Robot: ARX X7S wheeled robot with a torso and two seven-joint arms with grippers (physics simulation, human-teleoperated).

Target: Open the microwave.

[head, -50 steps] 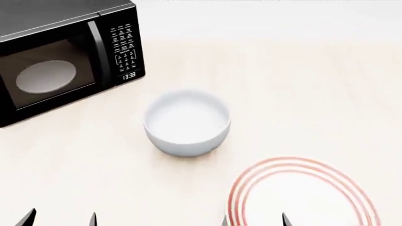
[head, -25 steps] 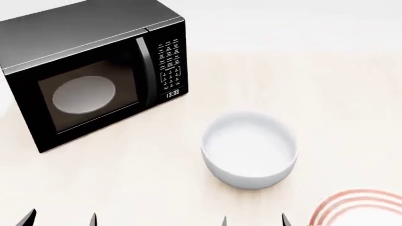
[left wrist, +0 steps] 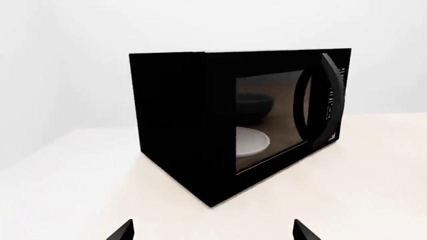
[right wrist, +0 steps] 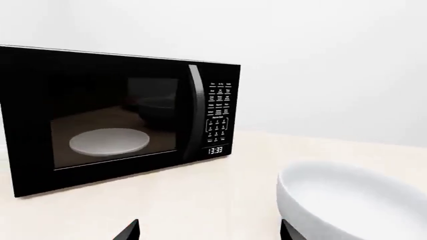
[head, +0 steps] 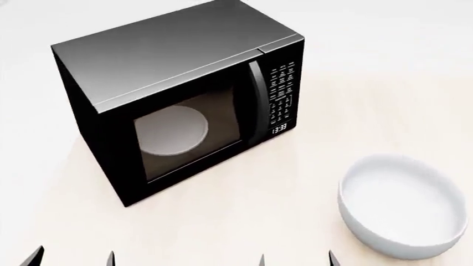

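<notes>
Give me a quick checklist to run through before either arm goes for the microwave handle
1. Door shut, so there is work to do: ok. The microwave door sits flush with its front.
2. Handle located: ok. The vertical bar handle stands between the window and the keypad.
3. Left gripper free: ok. Fingers spread, nothing between them.
4. Right gripper free: ok. Fingers spread, nothing between them.
5. Path to the handle: ok for the right arm. The white bowl sits off to the right of the microwave.
6. Clearance for the door's swing: cannot tell.
</notes>
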